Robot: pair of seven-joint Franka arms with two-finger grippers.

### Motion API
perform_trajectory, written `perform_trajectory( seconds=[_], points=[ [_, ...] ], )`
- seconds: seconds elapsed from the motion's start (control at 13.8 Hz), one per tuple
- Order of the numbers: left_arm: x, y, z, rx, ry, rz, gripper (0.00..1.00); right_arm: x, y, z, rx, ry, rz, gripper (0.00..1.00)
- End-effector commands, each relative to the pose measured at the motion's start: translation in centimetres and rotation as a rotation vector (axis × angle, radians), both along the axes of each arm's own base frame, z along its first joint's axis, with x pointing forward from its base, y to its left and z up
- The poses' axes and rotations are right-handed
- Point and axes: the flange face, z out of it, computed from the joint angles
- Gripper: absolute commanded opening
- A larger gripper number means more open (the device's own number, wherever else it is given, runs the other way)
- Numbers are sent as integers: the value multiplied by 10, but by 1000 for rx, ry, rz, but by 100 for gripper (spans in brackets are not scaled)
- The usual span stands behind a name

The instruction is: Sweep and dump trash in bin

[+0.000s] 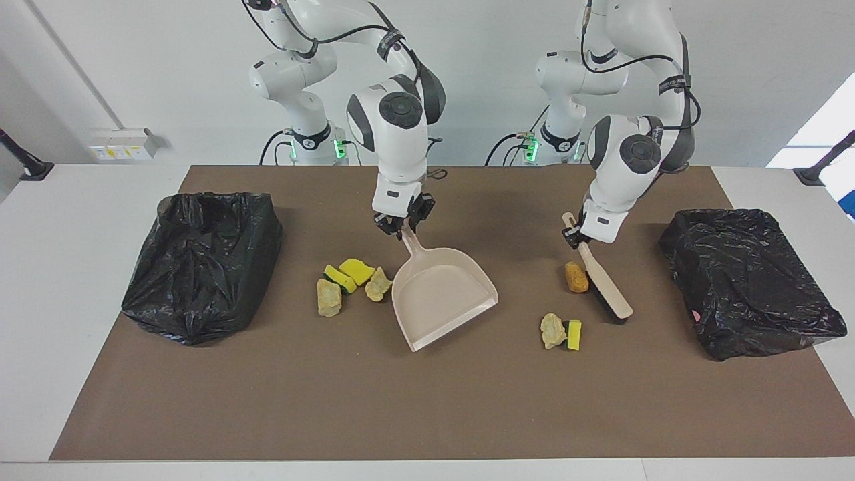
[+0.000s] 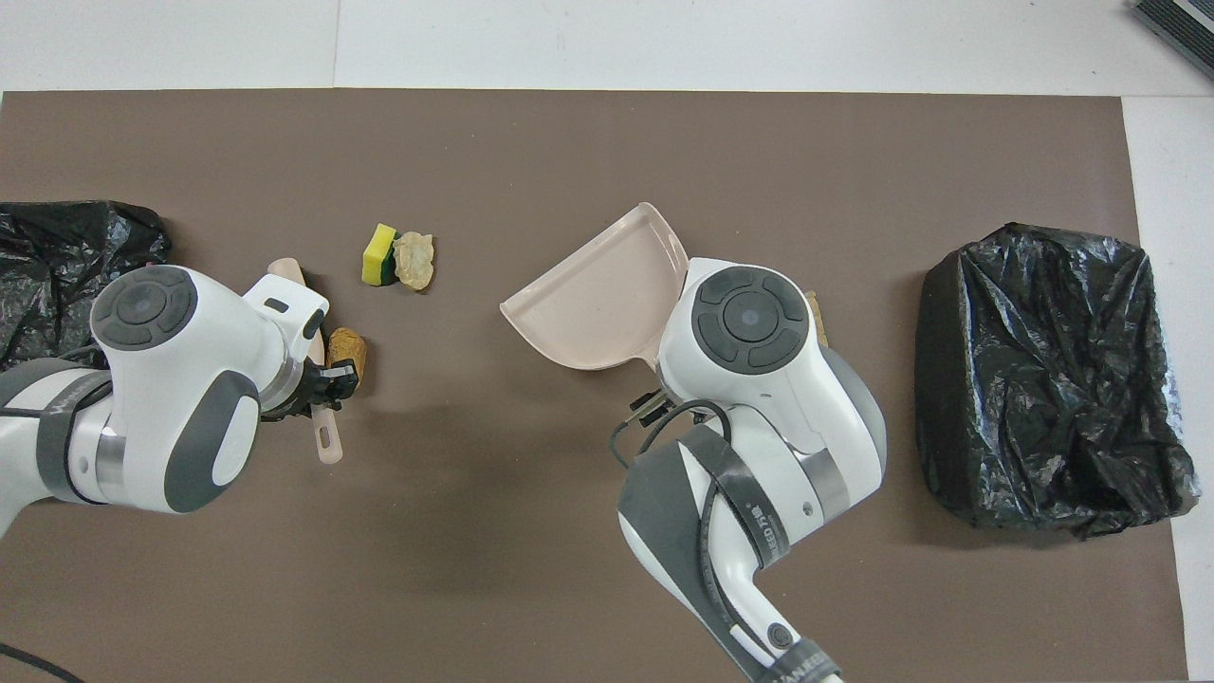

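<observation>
While both tools are gripped, this is how the scene stands:
Right pincer [image 1: 403, 222]: clamped on the handle of the dustpan [image 1: 442, 296], whose pan lies below it with its mouth angled toward the left arm's end of the desk [image 1: 427, 401].
Left pincer [image 1: 573, 235]: closed on the brush [image 1: 604, 287] handle; bristles down on the desk.
Golden-brown lump [image 1: 576, 276]: just below the left pincer, touching the brush.
Pale chunk and sponge piece [image 1: 562, 332]: lower than the brush tip, apart from it.
Sponge-and-chunk cluster [image 1: 347, 284]: below the right pincer, beside the pan's back corner, outside its mouth.
Black-lined bins [image 1: 200, 264]: one at each end.
Risk: likely the lump rolls past the pan's slanted lip.
Risk: the pan may nudge the cluster away.
</observation>
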Motion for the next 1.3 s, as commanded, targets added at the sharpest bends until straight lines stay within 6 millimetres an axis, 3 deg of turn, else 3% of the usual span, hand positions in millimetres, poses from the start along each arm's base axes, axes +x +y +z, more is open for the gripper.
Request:
perform_trajectory(
  seconds=[0.0, 0.22, 0.43, 0.8, 0.94, 1.23],
  points=[
    [18, -5, 3, -30, -18, -67, 0, 7, -15, -3, 4, 4, 242, 0],
    [32, -8, 12, -40, -29, -116, 0, 21, -30, -6, 16, -17, 476, 0],
    [41, 4, 19, -49, -2, -222, 0, 31, -44, -11, 18, -25, 616, 0],
    [82, 44, 33, -43, -36, -407, 0, 28, -40, -19, -15, -17, 657, 0],
    [93, 49, 19, -12, -20, -463, 0, 25, -34, -21, -15, -20, 668, 0],
    [99, 49, 11, -7, -15, -584, 0, 23, -34, -28, -15, -17, 668, 0]
  ],
)
